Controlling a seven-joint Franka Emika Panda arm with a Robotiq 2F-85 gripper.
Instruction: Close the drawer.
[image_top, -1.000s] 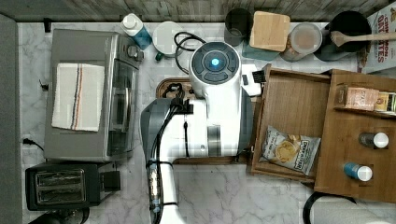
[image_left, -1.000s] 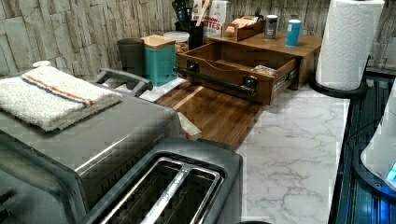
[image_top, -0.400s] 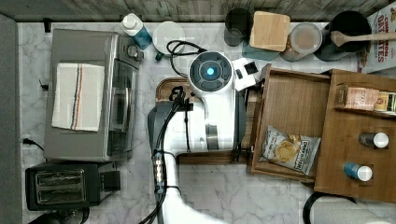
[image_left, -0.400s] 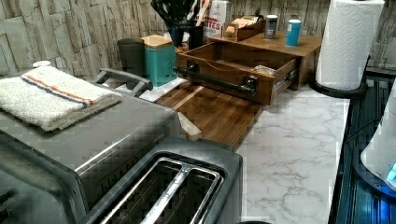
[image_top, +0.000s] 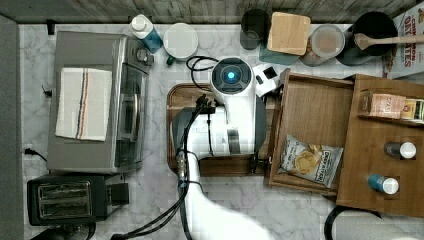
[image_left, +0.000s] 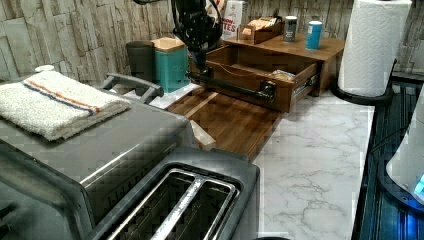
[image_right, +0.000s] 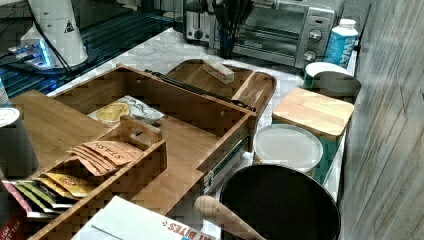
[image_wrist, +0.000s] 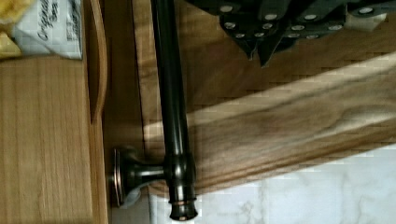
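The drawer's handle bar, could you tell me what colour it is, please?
The handle bar is dark bronze-black, clearest in the wrist view.

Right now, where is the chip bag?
The chip bag lies flat inside the open drawer, in its corner toward the top view's bottom, close behind the drawer's front wall.

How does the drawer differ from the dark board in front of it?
The drawer is a square-cornered box with raised walls; the board is a flat slab with rounded corners. The drawer is lighter brown, the board darker. The drawer holds a chip bag; the board carries a small block. Both are wooden.
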